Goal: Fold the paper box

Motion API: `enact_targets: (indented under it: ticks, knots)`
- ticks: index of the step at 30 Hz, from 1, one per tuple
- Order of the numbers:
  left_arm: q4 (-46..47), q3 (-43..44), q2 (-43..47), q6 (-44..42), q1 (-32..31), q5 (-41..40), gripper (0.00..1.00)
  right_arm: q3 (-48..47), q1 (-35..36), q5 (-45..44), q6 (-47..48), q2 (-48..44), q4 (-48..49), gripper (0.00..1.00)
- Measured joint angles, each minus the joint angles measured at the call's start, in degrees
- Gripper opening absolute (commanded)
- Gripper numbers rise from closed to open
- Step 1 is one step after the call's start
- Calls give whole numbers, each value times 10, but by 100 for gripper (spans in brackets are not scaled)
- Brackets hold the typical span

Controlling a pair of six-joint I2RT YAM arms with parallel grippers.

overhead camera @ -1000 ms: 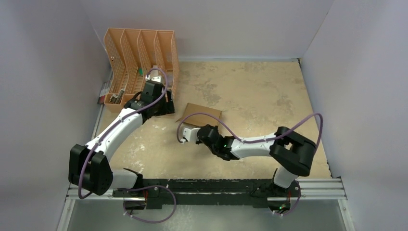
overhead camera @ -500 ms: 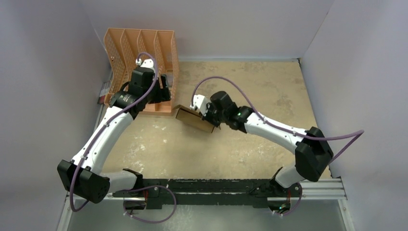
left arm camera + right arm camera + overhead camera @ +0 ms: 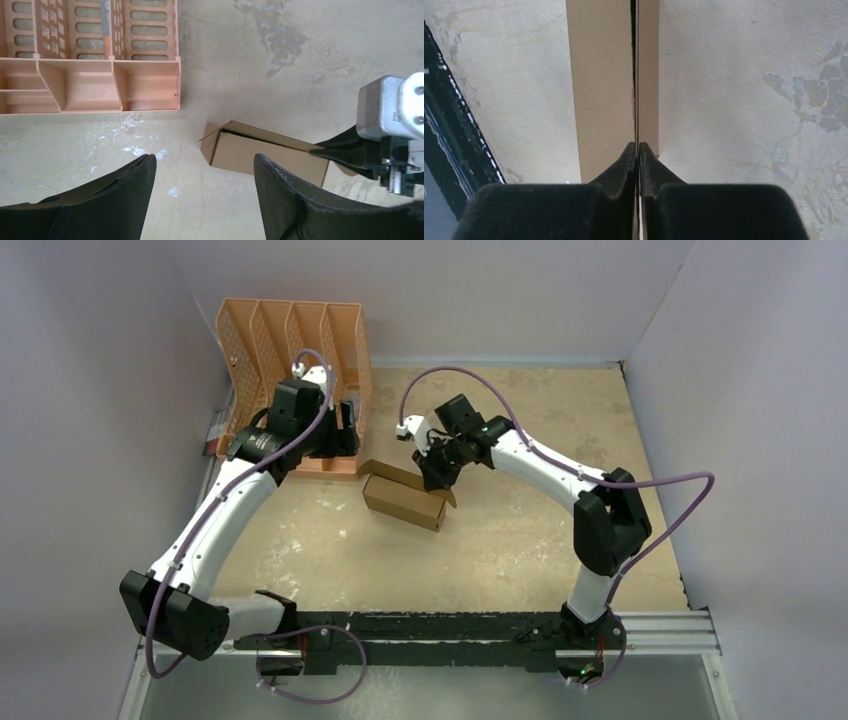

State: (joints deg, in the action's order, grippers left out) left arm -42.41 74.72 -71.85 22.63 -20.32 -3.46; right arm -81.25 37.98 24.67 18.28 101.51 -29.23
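Far end of paper box beyond right wrist view's edge

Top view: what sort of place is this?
Probably a lab test booth: blank walls close in a stained table, robot arms stand on a rail, beside a paper box and file organiser.

Left arm: reaching forward from base, sharply bent at elbow, wrist left of and behind paper box.
Left gripper: aimed downward, fingers spread wide, nothing between them. Hovers off left end of box, no contact.
Right arm: upper link raised, elbow right of box, forearm reaching left toward box from behind.
Right gripper: angled down onto rear top edge of box near its right end. Fingers pressed together, tips pinching thin upright flap edge.
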Motion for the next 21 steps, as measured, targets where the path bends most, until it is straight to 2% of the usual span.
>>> enact_targets:
  ticks: [8, 12, 17, 21]
  knots:
    - [-10, -11, -44, -64, 0, 28, 71, -60, 0, -18, 12, 18, -70, 45]
    - [-23, -10, -64, -94, 0, 32, 71, -78, 0, -43, 2, 12, -79, 59]
    - [-32, -6, -75, -118, 0, 51, 70, -64, 0, -100, -30, -26, -88, 58]
    - [-31, -7, -75, -133, 0, 57, 67, -5, 1, -169, -81, -114, -78, 56]
